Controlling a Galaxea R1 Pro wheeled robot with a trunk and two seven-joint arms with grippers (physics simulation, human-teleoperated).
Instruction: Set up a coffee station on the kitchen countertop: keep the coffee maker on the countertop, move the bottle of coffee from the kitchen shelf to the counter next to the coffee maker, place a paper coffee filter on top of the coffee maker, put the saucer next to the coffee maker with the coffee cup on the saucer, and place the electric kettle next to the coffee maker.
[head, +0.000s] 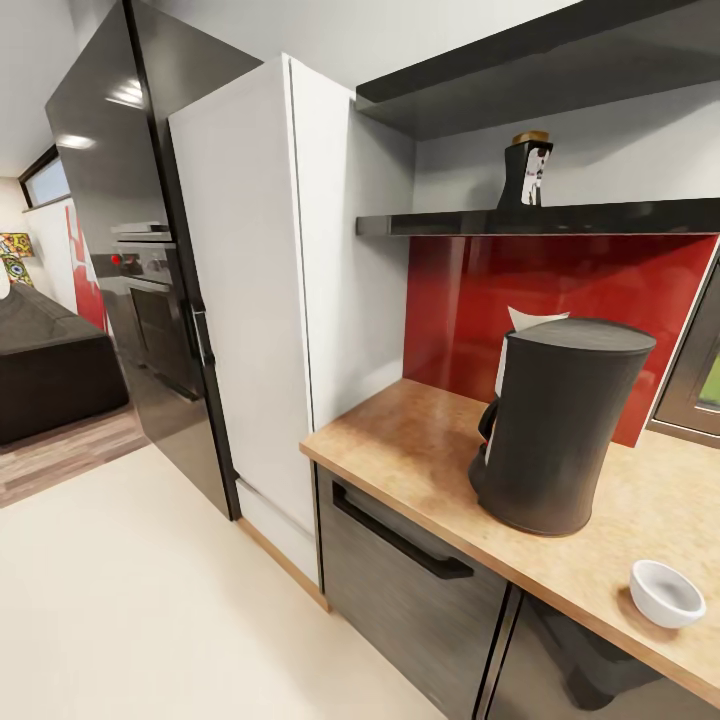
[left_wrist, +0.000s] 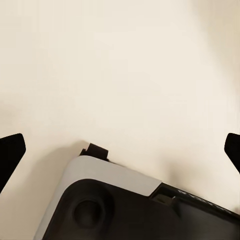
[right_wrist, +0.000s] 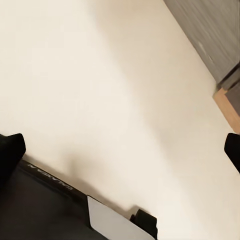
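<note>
The dark grey coffee maker (head: 560, 425) stands on the wooden countertop (head: 410, 450). A white paper piece (head: 530, 320) peeks out behind its top edge. On the black shelf (head: 560, 220) above, against the wall, stands the dark bottle of coffee (head: 527, 172) with a tan lid. A small white cup (head: 667, 592) sits near the counter's front edge, to the right of the coffee maker. In the wrist views, my left gripper (left_wrist: 120, 150) and my right gripper (right_wrist: 120, 150) both hang open over the cream floor, with nothing between the fingers.
A tall white cabinet (head: 270, 290) and a black unit with a built-in oven stand left of the counter. A red backsplash (head: 560, 300) runs behind it. Dark drawers (head: 410, 580) sit below. My base (left_wrist: 115, 205) shows under the grippers. The cream floor (head: 150, 600) lies in front.
</note>
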